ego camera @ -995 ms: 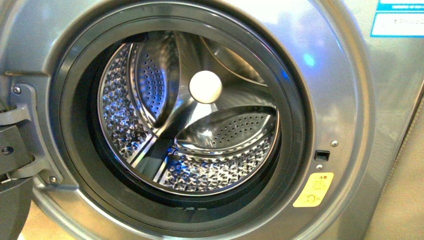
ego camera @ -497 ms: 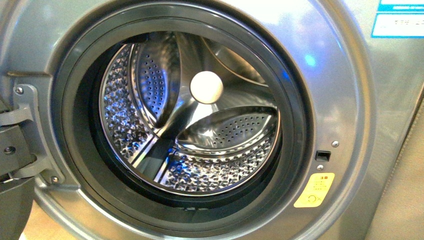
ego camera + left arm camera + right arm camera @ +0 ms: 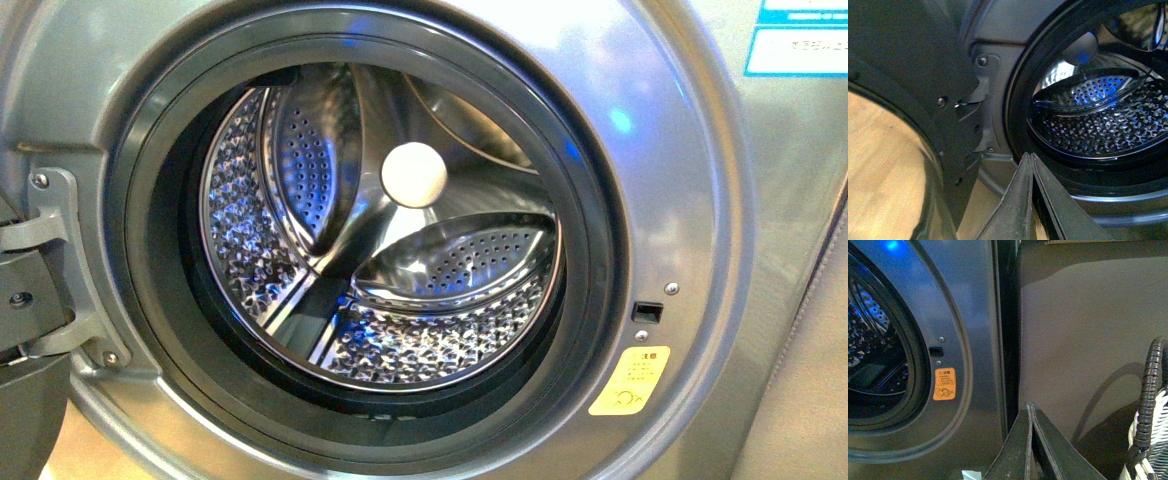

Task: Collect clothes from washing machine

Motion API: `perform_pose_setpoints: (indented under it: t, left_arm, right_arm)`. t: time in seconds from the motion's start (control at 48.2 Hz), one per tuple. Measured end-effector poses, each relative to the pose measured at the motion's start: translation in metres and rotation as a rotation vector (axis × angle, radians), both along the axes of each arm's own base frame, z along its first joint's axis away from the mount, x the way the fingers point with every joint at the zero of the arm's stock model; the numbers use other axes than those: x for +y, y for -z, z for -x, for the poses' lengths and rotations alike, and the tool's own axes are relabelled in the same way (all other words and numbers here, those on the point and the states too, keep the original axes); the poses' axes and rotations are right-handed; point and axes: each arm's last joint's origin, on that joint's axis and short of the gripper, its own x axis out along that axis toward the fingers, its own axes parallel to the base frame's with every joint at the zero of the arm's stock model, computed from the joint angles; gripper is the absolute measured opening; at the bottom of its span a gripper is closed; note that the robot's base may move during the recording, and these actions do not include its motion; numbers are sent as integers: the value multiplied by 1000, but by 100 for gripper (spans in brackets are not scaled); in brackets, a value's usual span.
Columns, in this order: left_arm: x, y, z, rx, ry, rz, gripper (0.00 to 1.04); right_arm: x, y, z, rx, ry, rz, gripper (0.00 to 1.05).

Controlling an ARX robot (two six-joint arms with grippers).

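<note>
Squarely, the washing machine [image 3: 700,150] porthole faces the camera; both hands [image 3: 1032,165] [image 3: 1031,412] pressed together, empty.

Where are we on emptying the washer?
Done: the door is open, and the drum shows only bare steel, no clothes visible. In hand: nothing; left gripper and right gripper are shut outside the washing machine. Left: confirm basket contents, mostly out of view.

Washing machine [image 3: 690,150]: grey front panel with a smooth, satin metallic sheen. Drum [image 3: 400,340]: glossy embossed steel, perforated paddles. Door seal [image 3: 150,300]: matt dark rubber-like ring. Sticker [image 3: 629,381]: yellow, paper-like, at right. Basket [image 3: 1148,440]: woven strands, dark rim, white weave. Floor [image 3: 883,170]: pale wood-look surface.
</note>
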Motion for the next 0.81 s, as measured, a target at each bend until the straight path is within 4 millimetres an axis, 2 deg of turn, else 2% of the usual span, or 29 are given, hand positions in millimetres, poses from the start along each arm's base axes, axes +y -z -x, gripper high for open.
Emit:
perform_pose_setpoints:
  t: [0.373,0.808]
  left_arm:
    - [0,22,14,-13,3,0,4]
    - [0,34,24,-15,3,0,4]
  right_arm:
    - [0,0,0,0,0,0,2]
    - [0,0,0,0,0,0,2]
